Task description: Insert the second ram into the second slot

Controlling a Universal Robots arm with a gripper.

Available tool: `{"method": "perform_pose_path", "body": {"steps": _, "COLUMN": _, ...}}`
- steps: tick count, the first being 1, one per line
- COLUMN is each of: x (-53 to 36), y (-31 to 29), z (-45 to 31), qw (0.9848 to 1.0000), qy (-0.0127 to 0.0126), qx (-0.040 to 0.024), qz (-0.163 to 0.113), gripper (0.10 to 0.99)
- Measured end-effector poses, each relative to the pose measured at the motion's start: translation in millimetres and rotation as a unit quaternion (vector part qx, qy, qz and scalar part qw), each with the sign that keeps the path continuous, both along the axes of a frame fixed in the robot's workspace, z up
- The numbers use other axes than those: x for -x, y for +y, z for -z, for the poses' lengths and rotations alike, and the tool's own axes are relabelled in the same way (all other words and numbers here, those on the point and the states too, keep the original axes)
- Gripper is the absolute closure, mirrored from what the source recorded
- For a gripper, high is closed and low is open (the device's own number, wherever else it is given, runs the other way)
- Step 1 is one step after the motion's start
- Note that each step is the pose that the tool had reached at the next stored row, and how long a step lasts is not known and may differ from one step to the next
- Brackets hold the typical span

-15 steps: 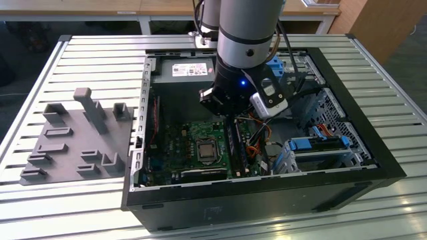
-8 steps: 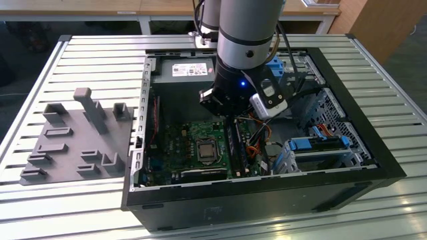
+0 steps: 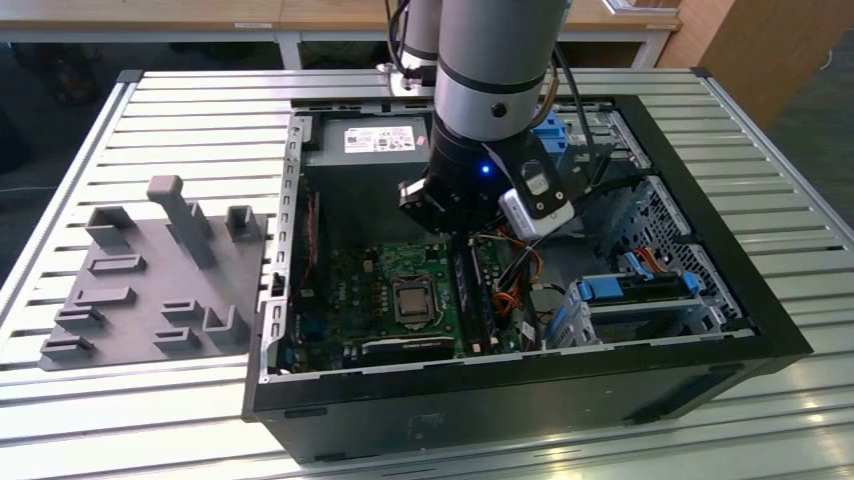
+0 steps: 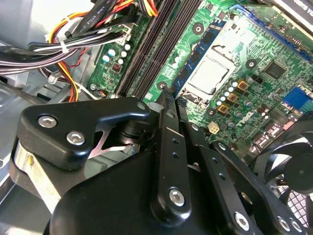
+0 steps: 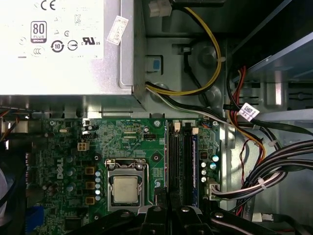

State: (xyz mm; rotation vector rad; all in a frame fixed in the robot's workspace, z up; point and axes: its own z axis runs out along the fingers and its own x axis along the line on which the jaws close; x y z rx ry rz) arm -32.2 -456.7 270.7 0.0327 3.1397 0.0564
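In the exterior view the arm (image 3: 494,70) covers one end of the slots (image 3: 470,290). In the second wrist view the pincer's (image 4: 165,98) own body hides where the slots end; the fan (image 4: 293,171) runs off the edge.

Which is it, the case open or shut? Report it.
Open. The case has no side panel on, so the motherboard lies exposed and the arm reaches down inside.

Green motherboard (image 5: 132,142); silver processor (image 5: 123,190); yellow cable (image 5: 201,25); grey ribbed table (image 3: 174,130).
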Motion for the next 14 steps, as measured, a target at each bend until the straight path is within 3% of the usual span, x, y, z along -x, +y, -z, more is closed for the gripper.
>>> {"method": "perform_pose_path", "body": {"steps": 14, "x": 0.0, "y": -0.1, "z": 3.0, "qw": 1.0000, "qy": 0.0006, "qx": 0.0000, "qz": 0.000, "gripper": 0.949}}
